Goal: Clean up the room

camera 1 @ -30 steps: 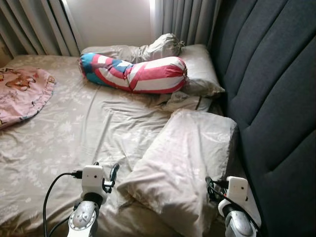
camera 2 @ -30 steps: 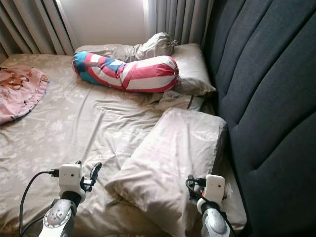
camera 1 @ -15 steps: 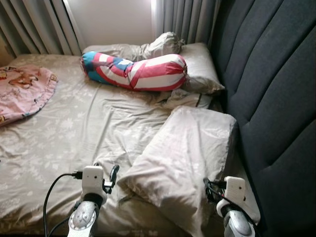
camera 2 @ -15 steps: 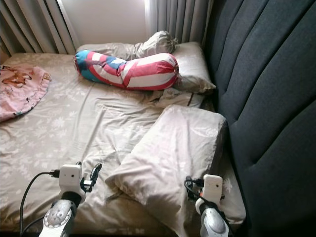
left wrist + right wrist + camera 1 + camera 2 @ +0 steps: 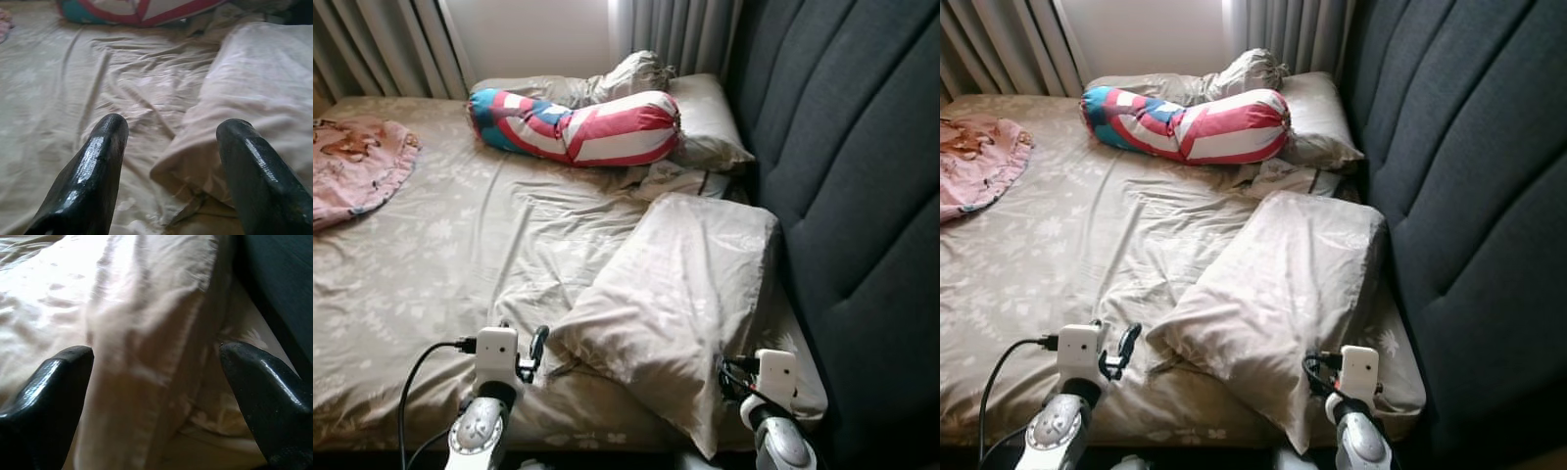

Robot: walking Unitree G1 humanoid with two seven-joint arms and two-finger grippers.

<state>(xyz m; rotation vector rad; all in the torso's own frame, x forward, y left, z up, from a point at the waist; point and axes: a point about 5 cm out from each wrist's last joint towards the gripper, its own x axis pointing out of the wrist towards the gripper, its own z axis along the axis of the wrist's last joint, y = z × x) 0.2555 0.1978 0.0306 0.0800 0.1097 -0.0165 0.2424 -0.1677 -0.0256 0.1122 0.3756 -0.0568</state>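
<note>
A large beige pillow lies slanted on the bed near the headboard, one corner hanging over the front edge of the mattress. My left gripper is open, low over the rumpled beige sheet, and points at the pillow's near left corner. My right gripper is open too, its black fingers on either side of the pillow's lower right corner without touching it. A red, white and blue bolster lies across the far end of the bed. A pink blanket sits bunched at the far left.
The dark padded headboard rises along the right side, close to my right arm. Two beige pillows are piled behind the bolster. Grey curtains hang beyond the bed. The mattress's front edge runs just behind my wrists.
The whole picture has slid upward, so the camera has moved and the bed's front edge now shows. Both grippers have moved lower. Nothing on the bed has shifted.
</note>
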